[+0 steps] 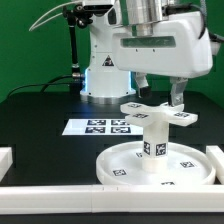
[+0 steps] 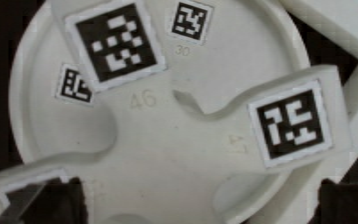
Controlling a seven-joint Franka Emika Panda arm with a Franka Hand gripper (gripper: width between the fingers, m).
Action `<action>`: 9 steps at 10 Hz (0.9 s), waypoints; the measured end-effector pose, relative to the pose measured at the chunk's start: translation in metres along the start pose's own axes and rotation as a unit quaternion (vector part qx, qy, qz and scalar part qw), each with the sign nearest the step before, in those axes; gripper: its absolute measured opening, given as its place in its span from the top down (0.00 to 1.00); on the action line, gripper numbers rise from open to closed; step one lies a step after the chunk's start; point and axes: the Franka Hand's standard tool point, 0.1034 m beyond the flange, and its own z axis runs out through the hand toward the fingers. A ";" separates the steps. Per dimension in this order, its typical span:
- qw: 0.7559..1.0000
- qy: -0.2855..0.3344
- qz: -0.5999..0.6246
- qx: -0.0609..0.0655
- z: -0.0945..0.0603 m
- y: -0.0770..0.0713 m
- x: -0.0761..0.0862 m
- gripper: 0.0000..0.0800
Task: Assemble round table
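Note:
The large white disc lies flat near the front, rim up. The short post stands upright on its hub. The lobed cross piece sits level on top of the post. My gripper hangs just above the cross piece, one finger on each side of its front-left lobe. In the wrist view the cross piece fills the frame over the disc. My gripper is spread wide there, with the dark fingertips at the picture's corners. I cannot tell whether they touch the lobe.
The marker board lies flat behind the disc toward the exterior view's left. White rails run along the front and at both sides. The arm's base stands at the back.

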 end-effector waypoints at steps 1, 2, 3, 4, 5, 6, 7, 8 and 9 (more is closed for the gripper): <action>0.999 0.000 -0.045 0.000 0.000 0.000 0.001 0.19; 0.998 0.000 -0.071 0.000 0.000 0.000 0.001 0.19; 0.995 0.001 -0.105 0.000 0.000 0.000 0.001 0.19; 0.989 0.001 -0.148 0.000 0.000 0.000 0.001 0.19; 0.983 0.001 -0.183 0.000 0.000 0.000 0.001 0.19; 0.977 0.001 -0.214 0.000 0.000 0.000 0.001 0.19; 0.964 0.003 -0.265 -0.003 0.000 0.001 0.002 0.19; 0.942 0.008 -0.336 -0.009 -0.001 0.001 0.003 0.19; 0.918 0.011 -0.395 -0.019 0.000 0.001 0.002 0.19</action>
